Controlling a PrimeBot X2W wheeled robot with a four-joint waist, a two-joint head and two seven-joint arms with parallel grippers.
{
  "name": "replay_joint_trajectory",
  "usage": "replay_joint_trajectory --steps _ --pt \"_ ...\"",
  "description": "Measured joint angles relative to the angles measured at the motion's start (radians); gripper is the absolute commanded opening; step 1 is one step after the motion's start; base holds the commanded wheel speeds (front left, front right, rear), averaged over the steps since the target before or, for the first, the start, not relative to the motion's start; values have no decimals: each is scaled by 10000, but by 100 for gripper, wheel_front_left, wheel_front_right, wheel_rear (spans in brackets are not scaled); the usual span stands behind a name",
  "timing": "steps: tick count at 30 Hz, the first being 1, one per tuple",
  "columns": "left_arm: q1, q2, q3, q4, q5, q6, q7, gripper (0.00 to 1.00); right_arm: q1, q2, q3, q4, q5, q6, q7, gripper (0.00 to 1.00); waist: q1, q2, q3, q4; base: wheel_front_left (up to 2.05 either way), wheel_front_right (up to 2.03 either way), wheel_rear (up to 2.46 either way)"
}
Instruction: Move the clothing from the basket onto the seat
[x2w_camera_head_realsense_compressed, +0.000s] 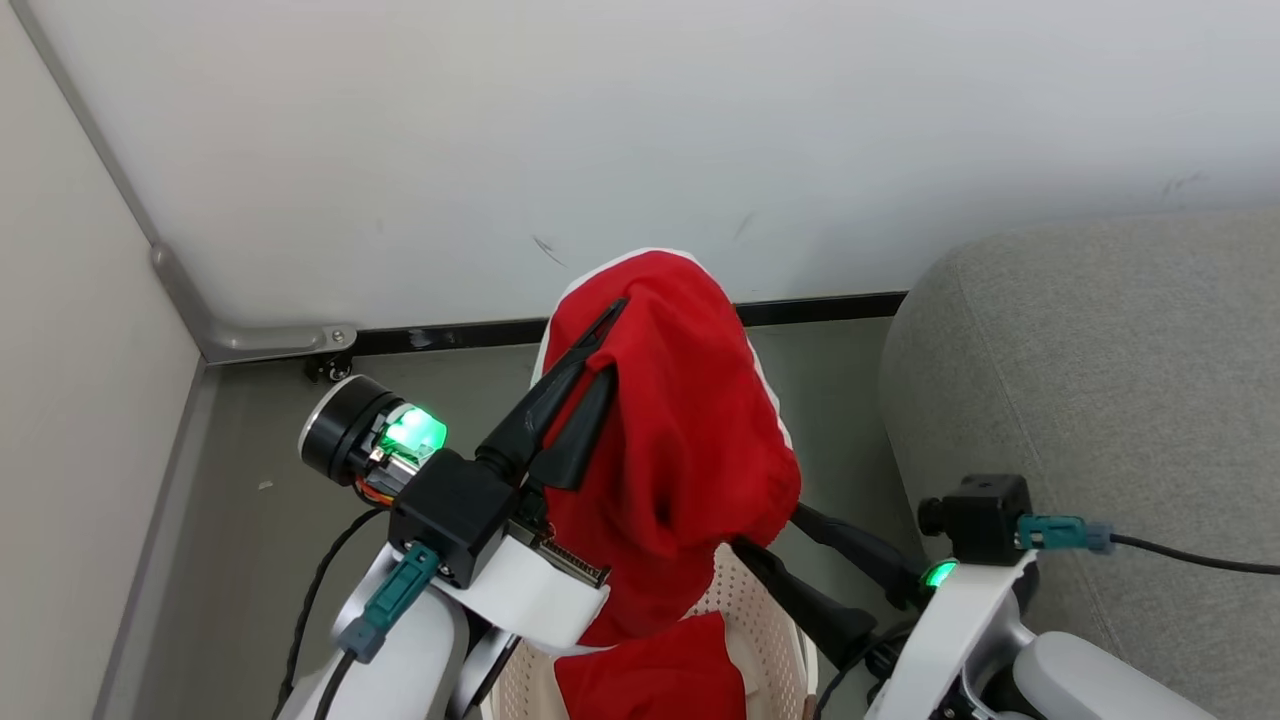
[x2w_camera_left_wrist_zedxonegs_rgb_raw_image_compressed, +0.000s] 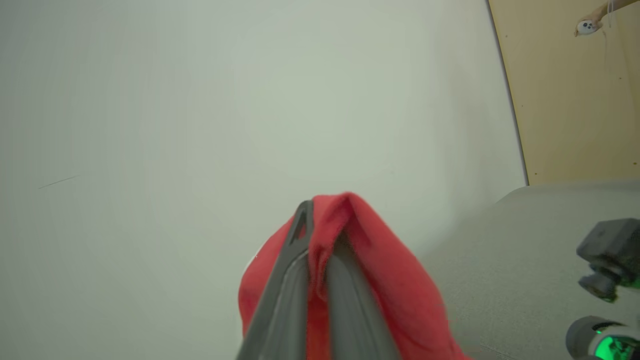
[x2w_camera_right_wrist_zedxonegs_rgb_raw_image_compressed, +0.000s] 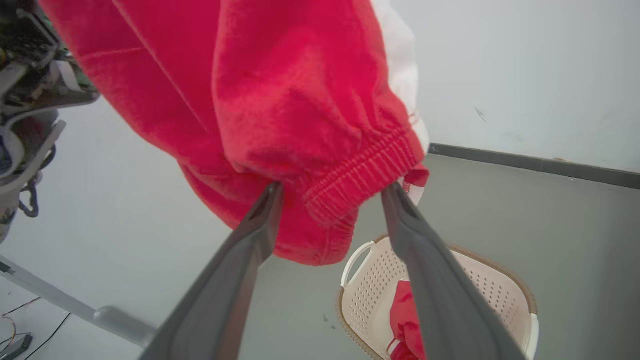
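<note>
The floor (x2w_camera_head_realsense_compressed: 300, 480) is plain grey and smooth, and it meets the pale wall along a thin black skirting strip (x2w_camera_head_realsense_compressed: 450, 335). The basket (x2w_camera_right_wrist_zedxonegs_rgb_raw_image_compressed: 505, 285) stands directly on the floor, upright, its cream perforated wall and brown rim facing up; some red clothing (x2w_camera_right_wrist_zedxonegs_rgb_raw_image_compressed: 405, 315) lies inside it. The seat (x2w_camera_head_realsense_compressed: 1100, 380), light grey fabric with a rounded corner, also rests on the floor, just beside the basket on the robot's right. At the left corner, a metal foot with a small caster (x2w_camera_head_realsense_compressed: 330, 365) sits on the floor under a partition. A tiny pale speck (x2w_camera_head_realsense_compressed: 265, 485) lies on the bare floor near it
</note>
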Motion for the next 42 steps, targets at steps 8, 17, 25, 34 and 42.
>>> replay_joint_trajectory --steps 8,17,25,34,42 --pt "0 4 -92 -15 15 -6 0 0 -805 -387 1055 -876 217 0 -339 100 0 0 53 106 0 0 0" --pt "9 8 -105 -23 13 -40 0 0 -1026 -713 1354 -813 616 0 -995 100 0 0 77 33 0 0 0" --pt "10 -13 -221 -27 12 -94 0 0 -1623 -644 1486 -755 696 0 -1764 100 0 0 91 -20 0 0 0" --pt "147 -54 -261 140 -54 -98 0 0 -2072 -556 1950 -192 366 0 -2332 40 0 0 93 -32 0 0 0" --pt "494 -58 -109 556 -324 -94 0 0 -2110 -527 1998 303 249 0 -2640 0 0 0 72 -78 0 0 0"
